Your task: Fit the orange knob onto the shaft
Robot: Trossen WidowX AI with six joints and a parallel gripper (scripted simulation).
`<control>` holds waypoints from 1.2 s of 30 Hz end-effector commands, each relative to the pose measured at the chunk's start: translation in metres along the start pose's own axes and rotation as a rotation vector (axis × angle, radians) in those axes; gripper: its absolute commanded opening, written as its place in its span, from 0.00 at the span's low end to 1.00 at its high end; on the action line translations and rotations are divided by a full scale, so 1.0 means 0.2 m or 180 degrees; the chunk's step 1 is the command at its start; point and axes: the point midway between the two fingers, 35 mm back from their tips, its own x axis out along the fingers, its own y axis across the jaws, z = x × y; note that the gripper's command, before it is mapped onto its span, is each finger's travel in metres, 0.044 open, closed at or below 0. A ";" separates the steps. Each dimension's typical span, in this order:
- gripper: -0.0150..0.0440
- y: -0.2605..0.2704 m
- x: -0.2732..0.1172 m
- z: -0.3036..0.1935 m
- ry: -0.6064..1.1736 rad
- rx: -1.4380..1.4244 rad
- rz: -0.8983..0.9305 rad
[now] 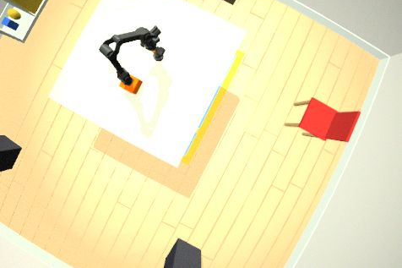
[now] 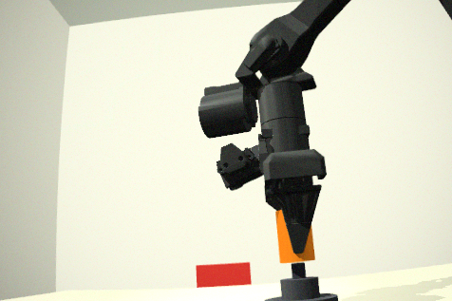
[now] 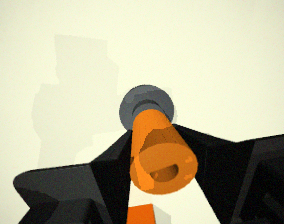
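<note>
The orange knob [image 2: 285,248] [image 3: 164,155] is a cylinder, tilted very slightly in the exterior view. My gripper [image 2: 298,249] [image 3: 151,130] is shut on it, one finger on each side. The dark shaft [image 2: 298,271] stands on the grey round pedestal [image 2: 300,289] [image 3: 128,107] directly below the knob. Nearly all of the shaft shows under the knob's lower rim, with the rim right at its tip; whether they touch I cannot tell. The wrist view shows the knob's top with a D-shaped recess; the knob hides the shaft there.
The white table [image 1: 105,12] carries the arm, whose base stands by an orange block [image 1: 136,86]. A yellow strip [image 1: 205,128] runs along one table edge. A red chair [image 1: 317,117] stands on the floor beyond; a red rectangle [image 2: 223,274] shows behind the pedestal.
</note>
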 end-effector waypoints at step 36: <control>0.25 0.00 -0.02 -0.01 -0.0015 -0.0265 0.0010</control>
